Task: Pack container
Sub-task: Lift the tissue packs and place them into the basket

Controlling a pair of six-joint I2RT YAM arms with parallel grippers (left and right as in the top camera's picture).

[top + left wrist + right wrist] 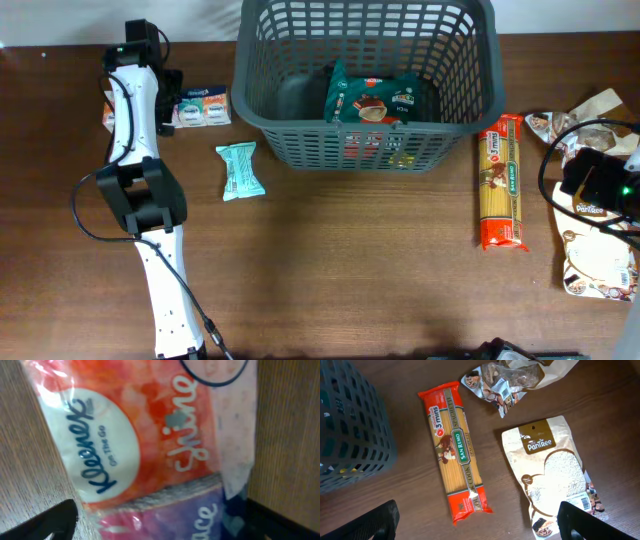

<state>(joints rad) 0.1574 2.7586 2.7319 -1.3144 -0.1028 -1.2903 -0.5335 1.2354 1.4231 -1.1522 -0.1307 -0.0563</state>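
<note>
The dark grey lattice container [365,140] stands at the back centre, and its corner shows in the right wrist view [350,435]. A green snack packet [372,98] lies inside it. My left gripper [160,527] is open, low over a Kleenex tissue pack [130,435], with one finger on each side of it. In the overhead view the pack [203,106] lies left of the container, beside my left gripper [165,105]. My right gripper [485,527] is open and empty above the table, between a red spaghetti pack [455,455] and a brown-and-white PaniRee bag [555,475].
A teal packet [240,170] lies in front of the container's left corner. The spaghetti pack [500,180] lies to the container's right. A crumpled snack bag [505,382] and the PaniRee bag [597,265] lie by the right edge under my right arm [600,180].
</note>
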